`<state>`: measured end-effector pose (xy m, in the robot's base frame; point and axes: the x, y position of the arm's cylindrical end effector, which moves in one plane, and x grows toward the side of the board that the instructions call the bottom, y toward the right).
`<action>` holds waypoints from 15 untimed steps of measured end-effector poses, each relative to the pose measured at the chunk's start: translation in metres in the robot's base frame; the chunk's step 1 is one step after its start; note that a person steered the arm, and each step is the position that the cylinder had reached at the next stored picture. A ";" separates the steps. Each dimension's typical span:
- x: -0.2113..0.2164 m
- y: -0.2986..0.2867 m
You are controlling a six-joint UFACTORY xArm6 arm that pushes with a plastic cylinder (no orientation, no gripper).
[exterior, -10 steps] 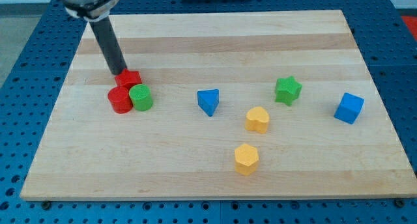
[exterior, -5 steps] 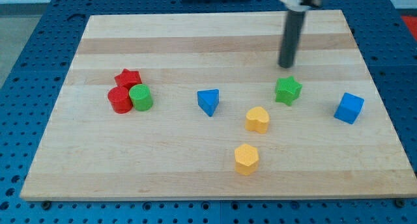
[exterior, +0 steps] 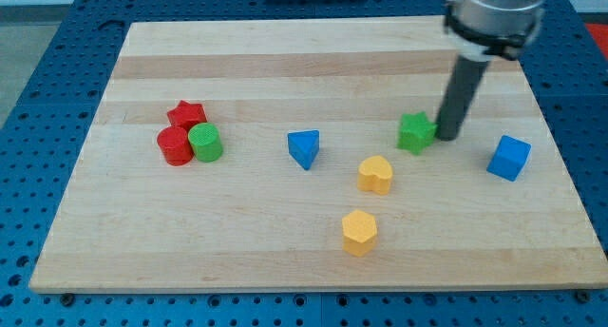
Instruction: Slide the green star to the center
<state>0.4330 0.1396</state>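
The green star [exterior: 414, 133] lies on the wooden board [exterior: 285, 251], right of the board's middle. My tip [exterior: 445, 136] rests on the board right against the star's right side, touching it or nearly so. The dark rod rises from there toward the view's top right.
A blue triangle [exterior: 304, 147] lies left of the star. A yellow heart-like block [exterior: 375, 174] and a yellow hexagon [exterior: 359, 231] lie below it. A blue cube [exterior: 509, 157] sits at the right. A red star [exterior: 187, 115], red cylinder [exterior: 175, 145] and green cylinder [exterior: 205, 142] cluster at the left.
My tip has swept from the red cluster at the left, across the board above the green star, down to the star's right side. The star has shifted slightly left.
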 end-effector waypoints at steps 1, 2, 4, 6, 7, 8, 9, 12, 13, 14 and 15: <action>0.000 -0.032; 0.009 -0.020; 0.048 -0.032; 0.018 -0.086; 0.024 -0.073; 0.029 -0.050; 0.032 -0.050; 0.032 -0.025; 0.016 -0.048; 0.010 -0.092; 0.016 -0.058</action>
<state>0.4493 0.0812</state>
